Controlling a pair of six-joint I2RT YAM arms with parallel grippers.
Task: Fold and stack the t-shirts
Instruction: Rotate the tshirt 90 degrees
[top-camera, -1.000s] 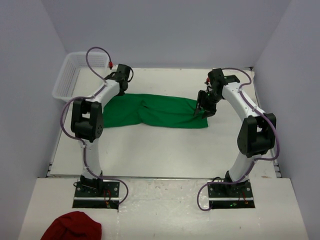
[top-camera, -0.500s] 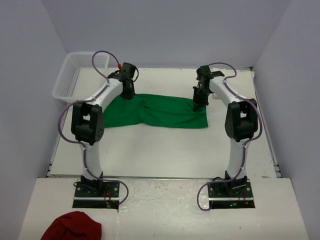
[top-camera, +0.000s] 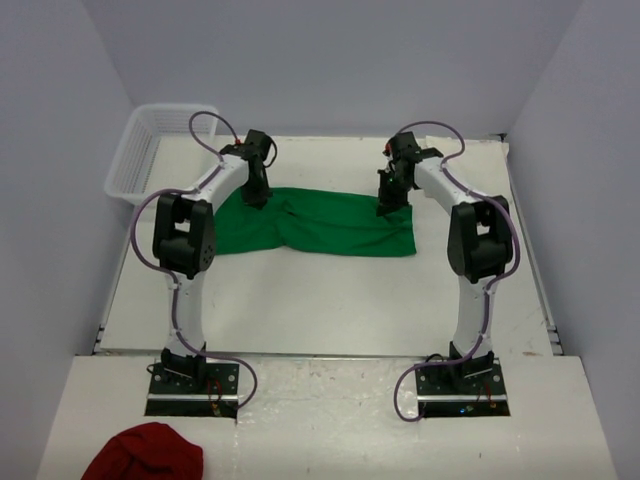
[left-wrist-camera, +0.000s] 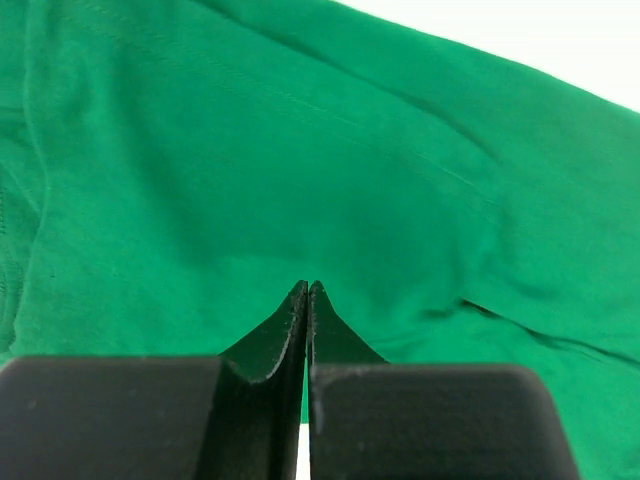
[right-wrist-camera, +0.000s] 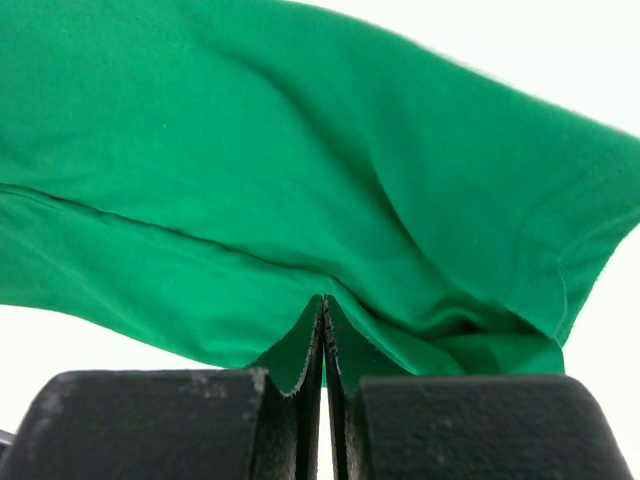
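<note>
One white basket (top-camera: 127, 163) stands near green t-shirt (top-camera: 330, 226).

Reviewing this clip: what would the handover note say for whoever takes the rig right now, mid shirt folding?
Left hand: shut, empty, over the left part of the green shirt.
Right hand: shut, empty, over the right part.
Things: the shirt lies as a wide band across the table, wrinkled in the middle. A bunched red cloth, likely a second shirt, shows at the near left. A basket sits at the far left corner.
Done: neither far corner is gripped yet.
Left: fold this shirt, then fold the other and stack them.
</note>
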